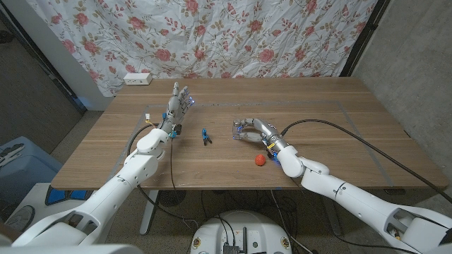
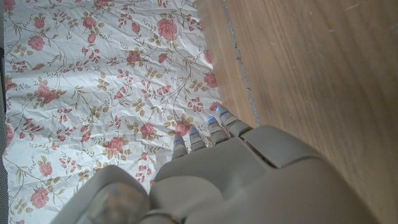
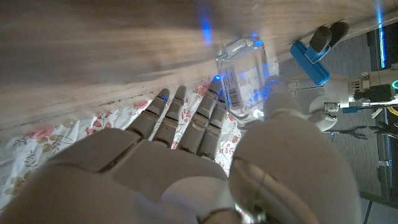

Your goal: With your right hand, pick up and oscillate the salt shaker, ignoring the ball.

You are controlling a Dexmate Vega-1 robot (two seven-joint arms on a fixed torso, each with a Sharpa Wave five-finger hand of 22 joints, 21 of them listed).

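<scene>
Wooden table [image 1: 332, 134] under dim light, flowered curtain [image 1: 212, 35] hung along the far wall.

Nearest the robot: a small red ball [image 1: 260, 160] lies near the front edge, just left of the right forearm and apart from the hand. It is the thing to leave alone.

Middle ground, right of centre: the right hand [image 1: 258, 129] reaches leftward, its fingers around a clear salt shaker [image 1: 241, 129]. In the right wrist view the shaker [image 3: 244, 79] sits between the thumb and the fingers [image 3: 186, 115], glass body with a barcode label. The hold looks partial; how firmly it is closed cannot be told. Whether the shaker's base touches the wood or is just lifted cannot be told either.

Left of the shaker, well apart: a small blue clip [image 1: 205, 136] on the tabletop.

Further left and farther back: the left hand [image 1: 176, 107] stands upright, fingers spread, holding nothing.

Far edge: a white power strip [image 1: 138, 79] against the curtain.

Risks, as judged:
- Smooth glass in a loose hold may slip or spin once shaking starts.
- A lift before the thumb seats could tip the shaker over.
- Wide swings toward the robot bring the forearm near the ball and could set it rolling.
- Hard shakes may scatter salt.
</scene>
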